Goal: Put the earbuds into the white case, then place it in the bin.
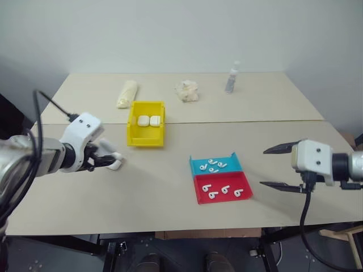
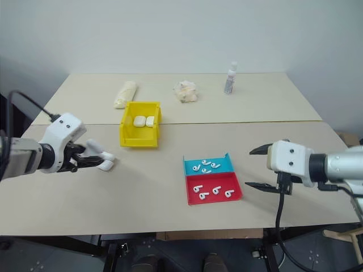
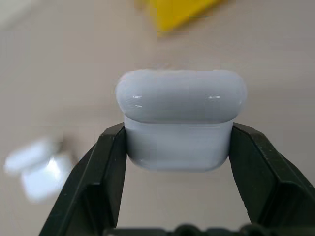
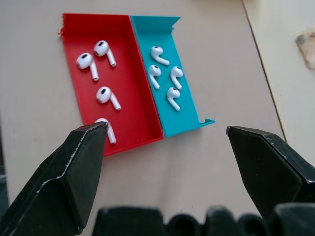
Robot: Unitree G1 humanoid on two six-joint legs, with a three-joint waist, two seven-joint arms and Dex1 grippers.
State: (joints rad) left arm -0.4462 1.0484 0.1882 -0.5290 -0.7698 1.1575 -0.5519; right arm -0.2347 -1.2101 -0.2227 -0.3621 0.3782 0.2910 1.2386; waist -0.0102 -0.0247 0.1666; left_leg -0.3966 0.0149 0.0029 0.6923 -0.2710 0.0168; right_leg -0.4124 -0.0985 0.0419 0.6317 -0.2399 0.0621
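The left tool (image 1: 111, 161) is clenched on a white case (image 3: 181, 120) above the worktop (image 1: 153, 198), left of the yellow bin (image 1: 146, 123), while the right tool (image 1: 278, 167), released, hovers beside the trays of earbuds (image 4: 106, 69), so filling looks next, needing a delicate pinch.

White case (image 3: 181, 120) open, clamped in left pincer (image 1: 108, 161); earbuds (image 4: 101, 73) in trays; bin (image 1: 146, 136) yellow.
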